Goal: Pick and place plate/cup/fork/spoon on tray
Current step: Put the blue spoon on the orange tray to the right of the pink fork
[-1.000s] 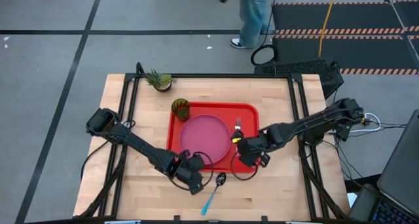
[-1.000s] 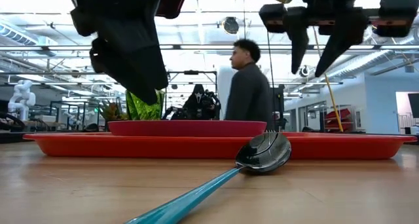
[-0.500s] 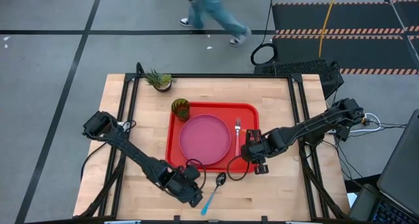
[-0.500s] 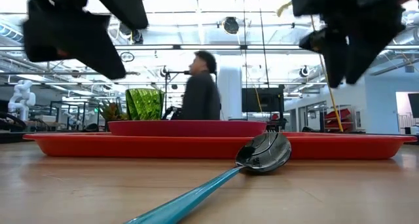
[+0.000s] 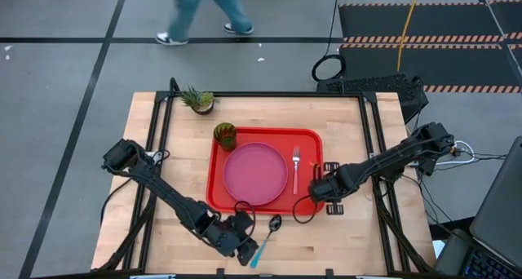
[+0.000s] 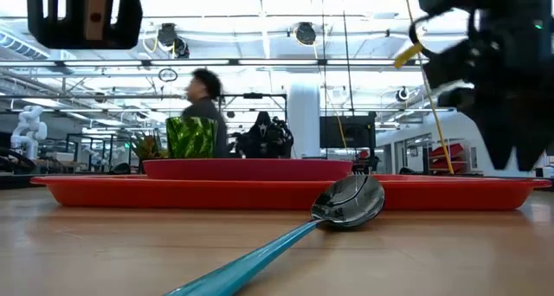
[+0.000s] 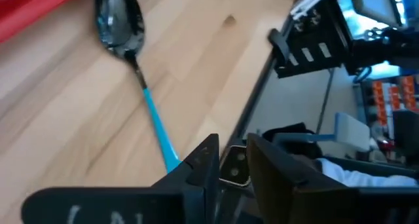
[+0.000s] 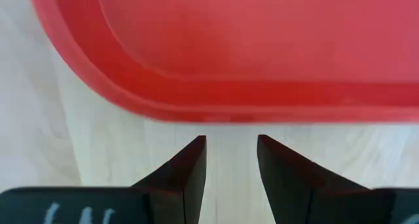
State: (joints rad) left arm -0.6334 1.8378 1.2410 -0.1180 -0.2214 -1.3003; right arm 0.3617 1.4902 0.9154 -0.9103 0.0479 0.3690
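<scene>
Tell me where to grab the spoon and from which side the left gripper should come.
Grip the spoon on its light blue handle, mid-length, from straight above with the fingers across it. It lies flat on the table, bowl toward the tray. The left gripper is already beside the handle's end.

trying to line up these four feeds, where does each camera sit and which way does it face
High view: above the table, looking down at a slant; shows both arms, the tray, plate, fork and cup.
Low view: at table-top height, looking level across; the spoon lies nearest.
Left wrist view: on the left arm, facing the spoon past the left gripper.
Right wrist view: on the right arm, facing the tray's rim past the right gripper.
Shared: high, low and left wrist views all show the spoon.
</scene>
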